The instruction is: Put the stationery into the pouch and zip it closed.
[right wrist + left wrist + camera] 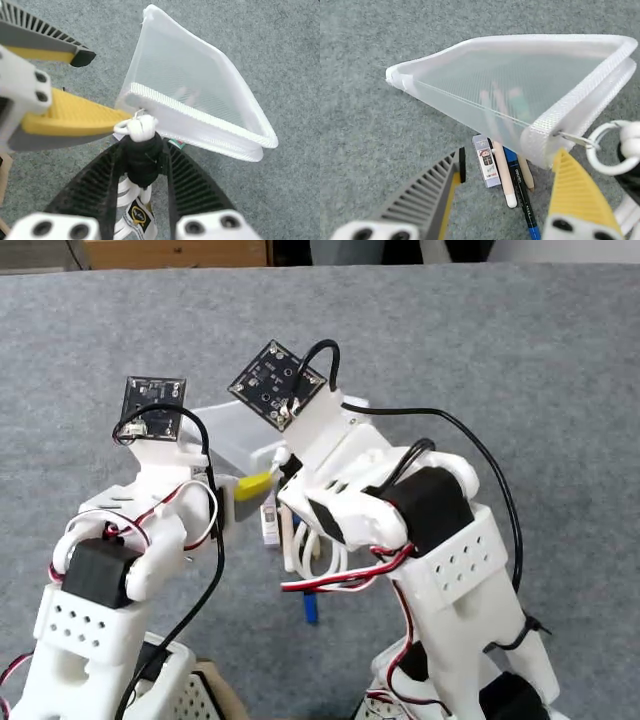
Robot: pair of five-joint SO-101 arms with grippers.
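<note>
**High view.** A translucent white mesh pouch [222, 428] sits between the heads of the two arms, over a grey felt-like surface [500, 360]. A small white eraser box [270, 525] and a blue-ended pen [311, 608] lie outside the pouch, nearer the arm bases.

**Left wrist view.** The left tool [512, 157] is spread and holds nothing, one finger grey and one yellow. The pouch's webbed corner sits between the fingers, with a metal pull ring [600, 150] just beside the yellow one. The eraser box, a cream stick with a white tip [503, 175], the pen and a wooden pencil [526, 175] lie on the surface beneath the pouch. Part of some of them shows through the mesh.

**Right wrist view.** The right tool [143, 145] is pressed together on a knotted black-and-white cord [141, 127] tied to the zip pull. Whether the zip stands open cannot be told.

**Risks.**
- With the far corner unheld, a pull on the cord would likely drag the whole pouch rather than run the slider.
- The zip could be closed on an empty pouch, since the stationery appears to be outside it.
- The tools are close together, so a small misjudgement could make them collide.
</note>
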